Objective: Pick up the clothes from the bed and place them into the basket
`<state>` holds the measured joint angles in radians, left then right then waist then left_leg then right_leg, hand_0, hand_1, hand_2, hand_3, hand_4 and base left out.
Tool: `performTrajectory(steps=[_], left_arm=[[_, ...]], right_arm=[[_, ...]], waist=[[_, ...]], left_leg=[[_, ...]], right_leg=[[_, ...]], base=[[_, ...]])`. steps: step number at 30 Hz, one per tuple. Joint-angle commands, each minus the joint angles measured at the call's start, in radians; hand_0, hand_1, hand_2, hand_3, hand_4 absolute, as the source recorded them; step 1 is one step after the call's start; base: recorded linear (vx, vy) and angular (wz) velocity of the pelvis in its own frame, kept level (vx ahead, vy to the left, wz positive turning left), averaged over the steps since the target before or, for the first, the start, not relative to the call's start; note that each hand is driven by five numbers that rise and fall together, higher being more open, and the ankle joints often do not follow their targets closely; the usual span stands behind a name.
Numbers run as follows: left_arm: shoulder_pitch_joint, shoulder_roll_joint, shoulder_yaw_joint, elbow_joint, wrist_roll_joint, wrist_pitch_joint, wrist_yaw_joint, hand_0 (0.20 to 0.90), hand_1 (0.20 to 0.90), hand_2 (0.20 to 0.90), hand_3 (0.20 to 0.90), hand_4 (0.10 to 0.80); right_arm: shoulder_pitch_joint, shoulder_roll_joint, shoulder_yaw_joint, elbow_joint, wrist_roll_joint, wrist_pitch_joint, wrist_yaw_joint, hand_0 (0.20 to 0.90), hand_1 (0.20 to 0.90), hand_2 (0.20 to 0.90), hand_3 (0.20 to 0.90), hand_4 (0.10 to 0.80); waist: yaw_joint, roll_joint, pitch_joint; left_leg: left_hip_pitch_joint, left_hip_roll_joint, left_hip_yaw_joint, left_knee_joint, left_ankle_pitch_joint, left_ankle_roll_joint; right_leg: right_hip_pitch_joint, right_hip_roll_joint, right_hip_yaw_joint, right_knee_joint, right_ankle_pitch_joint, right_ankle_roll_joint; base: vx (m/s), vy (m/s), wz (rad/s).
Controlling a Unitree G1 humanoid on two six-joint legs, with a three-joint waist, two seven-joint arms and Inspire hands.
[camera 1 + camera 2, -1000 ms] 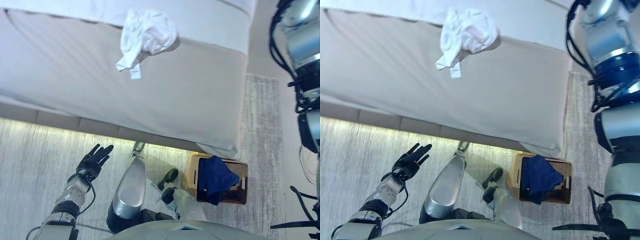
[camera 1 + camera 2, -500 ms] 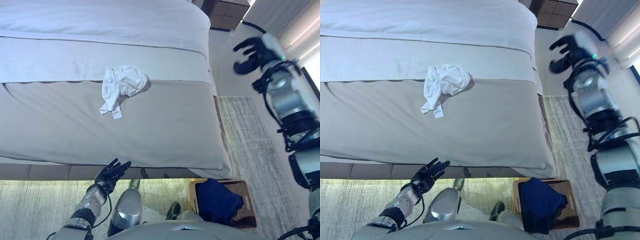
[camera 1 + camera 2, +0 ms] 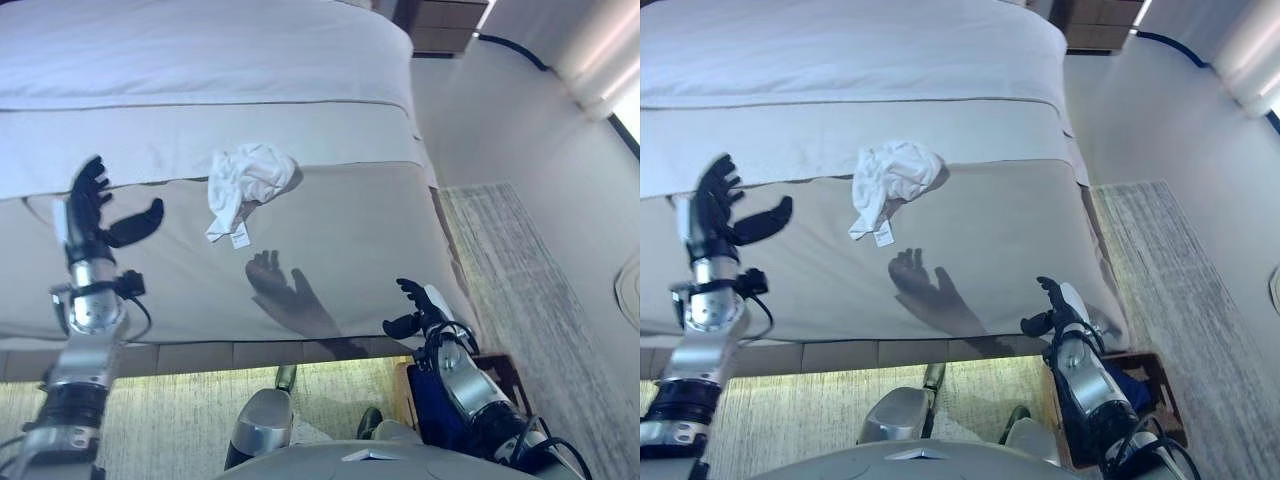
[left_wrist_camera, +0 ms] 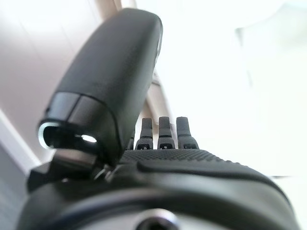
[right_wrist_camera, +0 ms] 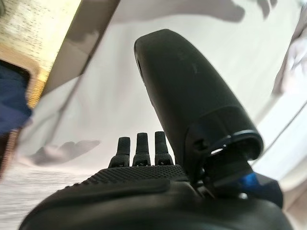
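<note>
Status: reach stage, nothing grasped. My left hand [image 3: 92,212] is raised over the near left part of the bed [image 3: 330,215], fingers straight, thumb spread, empty. My right hand [image 3: 420,310] hangs at the bed's near right corner, fingers loosely extended, also empty. The white garment [image 3: 246,180] lies crumpled mid-bed, well apart from both hands. The basket [image 3: 1155,375] sits on the floor below the right corner, dark clothing [image 3: 1132,390] inside. Next, I judge, one hand must travel to the garment and close on it.
</note>
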<state>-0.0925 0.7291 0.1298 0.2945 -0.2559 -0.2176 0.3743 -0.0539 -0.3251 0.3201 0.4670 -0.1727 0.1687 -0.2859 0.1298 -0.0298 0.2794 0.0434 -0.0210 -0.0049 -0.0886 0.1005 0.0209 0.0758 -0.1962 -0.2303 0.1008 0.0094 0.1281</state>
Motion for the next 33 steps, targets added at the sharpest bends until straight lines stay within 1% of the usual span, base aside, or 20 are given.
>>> performTrajectory(steps=[1,2,3,6,7,8,13,15,17,18,21,22,24,25,26,27,30,31,33], left_arm=[[-0.11,0.017,0.015,0.08,0.084,-0.033,0.047,0.9,0.9,0.9,0.9,0.8],[-0.116,0.026,0.021,0.099,0.087,-0.021,0.051,0.9,0.9,0.9,0.9,0.8],[-0.127,0.052,0.031,0.14,0.123,0.003,0.083,0.9,0.9,0.9,0.9,0.8],[-0.146,0.11,0.039,0.215,0.145,0.076,0.101,0.9,0.9,0.9,0.9,0.8],[-0.162,0.132,0.031,0.251,0.125,0.108,0.091,0.9,0.9,0.9,0.9,0.8],[-0.171,0.136,0.03,0.266,0.117,0.113,0.088,0.9,0.9,0.9,0.9,0.8],[-0.241,0.165,0.005,0.39,0.088,0.212,0.083,0.9,0.9,0.9,0.9,0.8],[-0.264,0.189,-0.004,0.432,0.083,0.254,0.089,0.9,0.9,0.9,0.9,0.8],[-0.325,0.227,-0.018,0.508,0.056,0.297,0.101,0.9,0.9,0.9,0.9,0.8],[-0.36,0.248,-0.032,0.551,0.049,0.319,0.105,0.9,0.9,0.9,0.9,0.8],[-0.422,0.284,-0.048,0.618,0.047,0.371,0.113,0.9,0.9,0.9,0.9,0.8],[-0.44,0.295,-0.056,0.634,0.038,0.373,0.126,0.9,0.9,0.9,0.9,0.8],[-0.479,0.311,-0.068,0.65,0.034,0.389,0.136,0.9,0.9,0.9,0.9,0.8],[-0.516,0.325,-0.09,0.653,0.043,0.416,0.147,0.9,0.9,0.9,0.9,0.8],[-0.533,0.327,-0.103,0.644,0.038,0.426,0.162,0.9,0.9,0.9,0.9,0.8],[-0.555,0.329,-0.116,0.636,0.029,0.43,0.175,0.9,0.9,0.9,0.9,0.8],[-0.588,0.324,-0.132,0.619,0.023,0.426,0.196,0.9,0.9,0.9,0.9,0.8],[-0.621,0.322,-0.148,0.602,0.029,0.454,0.223,0.9,0.9,0.9,0.9,0.8],[-0.662,0.318,-0.17,0.614,0.029,0.509,0.263,0.9,0.9,0.9,0.9,0.8]], right_arm=[[-0.02,-0.038,0.002,-0.01,-0.001,-0.156,-0.063,0.9,0.9,0.9,0.9,0.8],[-0.013,-0.043,0.002,0.004,0.003,-0.159,-0.056,0.9,0.9,0.9,0.9,0.8],[0.004,-0.062,-0.001,0.029,0.0,-0.175,-0.037,0.9,0.9,0.9,0.9,0.8],[0.033,-0.108,-0.015,0.042,0.006,-0.186,-0.004,0.9,0.9,0.9,0.9,0.8],[0.038,-0.123,-0.016,0.043,0.001,-0.193,0.0,0.9,0.9,0.9,0.9,0.8],[0.039,-0.129,-0.016,0.044,-0.003,-0.2,0.003,0.9,0.9,0.9,0.9,0.8],[0.015,-0.172,-0.007,0.037,-0.009,-0.235,-0.006,0.9,0.9,0.9,0.9,0.8],[-0.002,-0.19,-0.003,0.016,-0.003,-0.248,-0.021,0.9,0.9,0.9,0.9,0.8],[-0.033,-0.205,0.004,-0.001,0.01,-0.272,-0.043,0.9,0.9,0.9,0.9,0.8],[-0.047,-0.21,0.007,-0.01,0.021,-0.286,-0.061,0.9,0.9,0.9,0.9,0.8],[-0.076,-0.218,0.007,-0.041,0.043,-0.297,-0.078,0.9,0.9,0.9,0.9,0.8],[-0.086,-0.22,0.004,-0.053,0.052,-0.305,-0.083,0.9,0.9,0.9,0.9,0.8],[-0.102,-0.221,0.007,-0.063,0.059,-0.313,-0.099,0.9,0.9,0.9,0.9,0.8],[-0.109,-0.221,0.004,-0.079,0.078,-0.311,-0.11,0.9,0.9,0.9,0.9,0.8],[-0.111,-0.22,0.004,-0.088,0.092,-0.311,-0.118,0.9,0.9,0.9,0.9,0.8],[-0.12,-0.223,0.004,-0.099,0.104,-0.309,-0.126,0.9,0.9,0.9,0.9,0.8],[-0.132,-0.233,-0.004,-0.125,0.119,-0.289,-0.121,0.9,0.9,0.9,0.9,0.8],[-0.135,-0.24,-0.006,-0.149,0.132,-0.28,-0.124,0.9,0.9,0.9,0.9,0.8],[-0.139,-0.249,-0.004,-0.166,0.139,-0.276,-0.118,0.9,0.9,0.9,0.9,0.8]], waist=[[-0.07,0.092,-0.087],[-0.082,0.099,-0.085],[-0.107,0.112,-0.079],[-0.152,0.124,-0.06],[-0.17,0.124,-0.046],[-0.177,0.124,-0.039],[-0.223,0.103,0.041],[-0.234,0.084,0.077],[-0.244,0.053,0.131],[-0.248,0.037,0.161],[-0.25,0.004,0.213],[-0.249,-0.011,0.234],[-0.249,-0.034,0.241],[-0.253,-0.054,0.241],[-0.249,-0.055,0.241],[-0.248,-0.065,0.241],[-0.248,-0.086,0.241],[-0.251,-0.1,0.241],[-0.254,-0.111,0.241]], left_leg=[[0.021,-0.041,0.026,0.064,-0.15,0.053],[0.018,-0.039,0.034,0.071,-0.155,0.051],[0.011,-0.035,0.05,0.086,-0.162,0.047],[-0.008,-0.034,0.078,0.114,-0.173,0.039],[-0.019,-0.035,0.089,0.128,-0.179,0.036],[-0.025,-0.036,0.094,0.136,-0.182,0.036],[-0.099,-0.039,0.144,0.241,-0.223,0.034],[-0.134,-0.037,0.166,0.284,-0.242,0.037],[-0.183,-0.03,0.199,0.335,-0.264,0.045],[-0.209,-0.021,0.211,0.368,-0.281,0.05],[-0.275,-0.007,0.225,0.435,-0.302,0.059],[-0.303,0.0,0.226,0.459,-0.308,0.063],[-0.345,0.01,0.235,0.477,-0.313,0.067],[-0.39,0.027,0.248,0.487,-0.308,0.064],[-0.403,0.036,0.235,0.499,-0.341,0.06],[-0.432,0.041,0.233,0.504,-0.339,0.058],[-0.493,0.045,0.225,0.516,-0.333,0.051],[-0.535,0.045,0.217,0.526,-0.331,0.05],[-0.581,0.046,0.207,0.54,-0.327,0.047]], right_leg=[[-0.066,0.049,0.054,0.092,-0.029,-0.025],[-0.072,0.051,0.062,0.089,-0.04,-0.026],[-0.079,0.054,0.077,0.077,-0.056,-0.029],[-0.097,0.059,0.114,0.052,-0.064,-0.035],[-0.109,0.06,0.132,0.046,-0.06,-0.036],[-0.115,0.06,0.139,0.045,-0.058,-0.037],[-0.176,0.066,0.197,0.034,-0.034,-0.042],[-0.201,0.069,0.221,0.02,-0.015,-0.04],[-0.24,0.072,0.252,0.003,0.014,-0.035],[-0.257,0.074,0.262,-0.002,0.026,-0.031],[-0.305,0.081,0.28,-0.011,0.062,-0.023],[-0.329,0.086,0.284,-0.008,0.072,-0.02],[-0.368,0.092,0.283,-0.006,0.084,-0.016],[-0.406,0.099,0.279,-0.002,0.092,-0.014],[-0.413,0.11,0.272,0.002,0.073,-0.007],[-0.442,0.113,0.265,0.006,0.075,-0.008],[-0.508,0.122,0.252,0.024,0.079,-0.01],[-0.553,0.126,0.241,0.04,0.08,-0.01],[-0.601,0.132,0.232,0.06,0.078,-0.013]], base=[[-0.024,0.039,-0.53],[-0.019,0.053,-0.63],[-0.016,0.057,-0.56],[-0.024,0.069,-0.48],[-0.043,0.076,-0.54],[-0.057,0.07,-0.45],[-0.097,0.081,-0.4],[-0.118,0.093,-0.48],[-0.194,0.091,-0.48],[-0.172,0.062,-0.42],[-0.154,0.06,-0.32],[-0.151,0.06,-0.23],[-0.097,0.061,-0.11],[0.017,0.088,-0.03],[0.005,0.089,0.05],[0.025,0.093,0.11],[-0.045,0.095,0.16],[-0.043,0.121,0.12],[-0.039,0.11,0.11]])
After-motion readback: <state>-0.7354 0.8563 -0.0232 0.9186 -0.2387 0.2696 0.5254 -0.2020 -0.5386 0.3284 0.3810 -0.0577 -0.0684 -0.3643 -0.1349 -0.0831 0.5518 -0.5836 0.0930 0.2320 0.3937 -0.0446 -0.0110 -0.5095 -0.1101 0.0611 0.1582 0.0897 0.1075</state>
